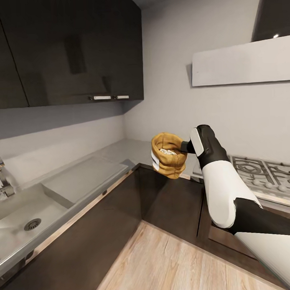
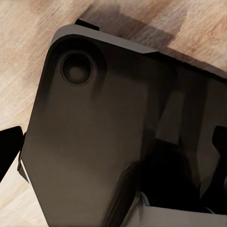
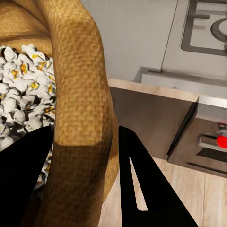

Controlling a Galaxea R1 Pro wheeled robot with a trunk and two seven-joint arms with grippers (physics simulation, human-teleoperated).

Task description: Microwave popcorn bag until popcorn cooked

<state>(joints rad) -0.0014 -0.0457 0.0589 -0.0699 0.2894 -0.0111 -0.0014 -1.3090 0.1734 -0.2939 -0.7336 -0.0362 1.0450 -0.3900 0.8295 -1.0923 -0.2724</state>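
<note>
- Writing is showing nowhere — bag (image 1: 169, 156) tan with a white patch.
- Right gripper (image 3: 85, 175) is pinching the bag's rim, popcorn (image 3: 21, 101) inside, above the countertop (image 1: 120, 151) corner.
- Hob (image 1: 263, 171) is sitting just beside.
- Left gripper's state: cannot tell.

To my left I see a steel sink (image 1: 22, 220) with a round drain (image 1: 32, 224) in its basin, and a tap (image 1: 2, 177) at its far edge. Beside the sink lies a flat draining board (image 1: 81, 177). Dark wall cupboards (image 1: 70, 47) hang above, with two small pale handles (image 1: 111, 97) on their lower edge. Dark base cabinets (image 1: 122, 221) run under the worktop and meet in a corner. The floor (image 1: 166, 265) is pale wood planks. To my right sits a gas hob (image 1: 263, 174) with grey pan grates, and a white flat hood (image 1: 242, 64) is fixed to the grey wall (image 1: 227, 117) above it. Below the hob, a small red spot (image 3: 221, 141) shows on the oven front (image 3: 208, 151).
</note>
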